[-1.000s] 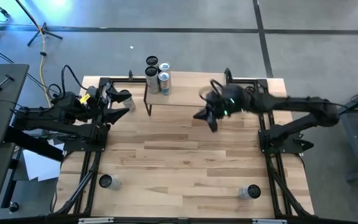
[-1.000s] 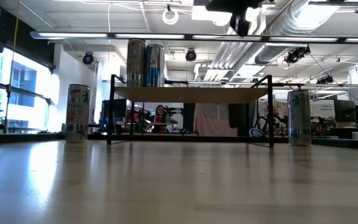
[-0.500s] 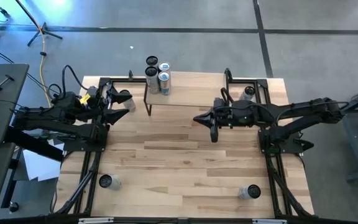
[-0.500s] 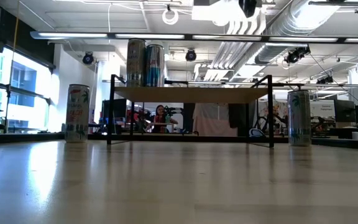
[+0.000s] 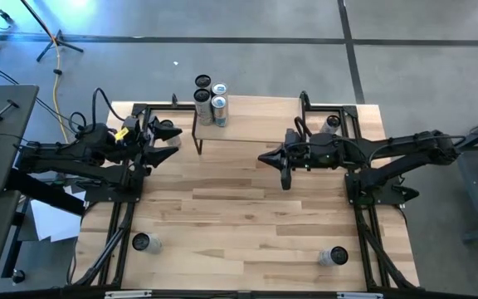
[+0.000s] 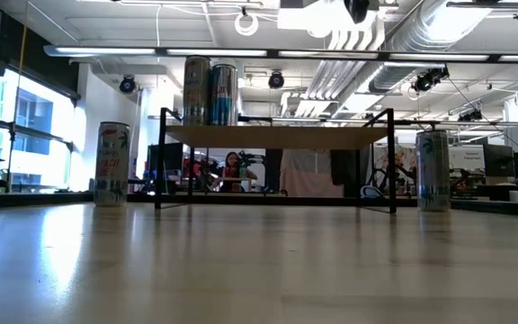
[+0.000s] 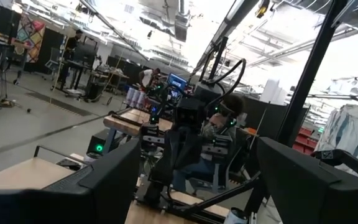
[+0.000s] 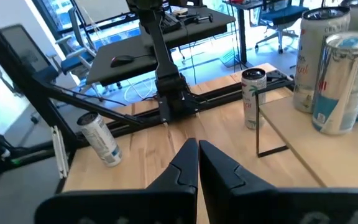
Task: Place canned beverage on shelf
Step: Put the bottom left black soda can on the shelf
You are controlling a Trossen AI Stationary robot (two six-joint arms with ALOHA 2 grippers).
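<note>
From overhead, the shelf (image 5: 247,124) sits at twelve o'clock with four cans (image 5: 210,106) upright on its left end. The left gripper (image 5: 166,135) hovers at nine o'clock, jaws spread and empty; a loose can (image 5: 166,129) stands upright just beside it, so the left arm looks nearer. The right gripper (image 5: 270,157) floats by the shelf's front edge. The low view shows that can (image 6: 111,164) on the table, left of the shelf. On the right wrist view, the fingers (image 8: 194,163) are pressed together, holding nothing.

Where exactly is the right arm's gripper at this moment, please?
In the high view the right gripper, jaws shut and empty, hangs just in front of the shelf, right of the cans standing on it.
</note>
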